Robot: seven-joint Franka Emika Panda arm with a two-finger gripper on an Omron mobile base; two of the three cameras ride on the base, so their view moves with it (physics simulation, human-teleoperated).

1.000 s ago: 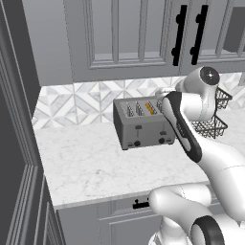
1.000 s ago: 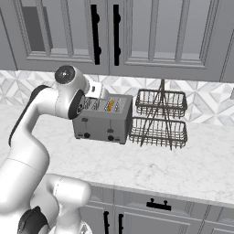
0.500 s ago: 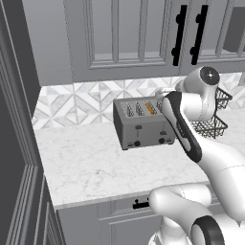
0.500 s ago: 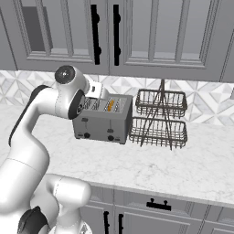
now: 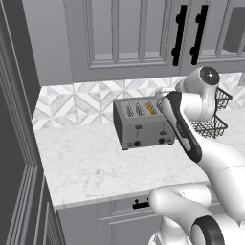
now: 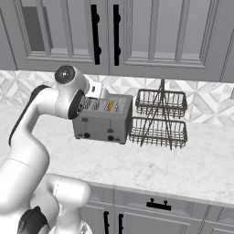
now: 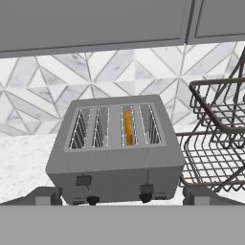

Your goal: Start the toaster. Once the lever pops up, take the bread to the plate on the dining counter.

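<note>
The grey four-slot toaster stands on the marble counter against the tiled wall, also seen as the toaster and the toaster. The bread sits on edge in the third slot from the left, showing as an orange sliver: bread, bread. The two black levers are on the toaster's front, above two knobs. My gripper hovers in front of and slightly above the toaster, open, fingers spread wide and touching nothing. The plate and the dining counter are out of view.
A two-tier dark wire basket rack stands close to the toaster's right side. Upper cabinets with black handles hang above. A tall dark cabinet bounds the counter on the left.
</note>
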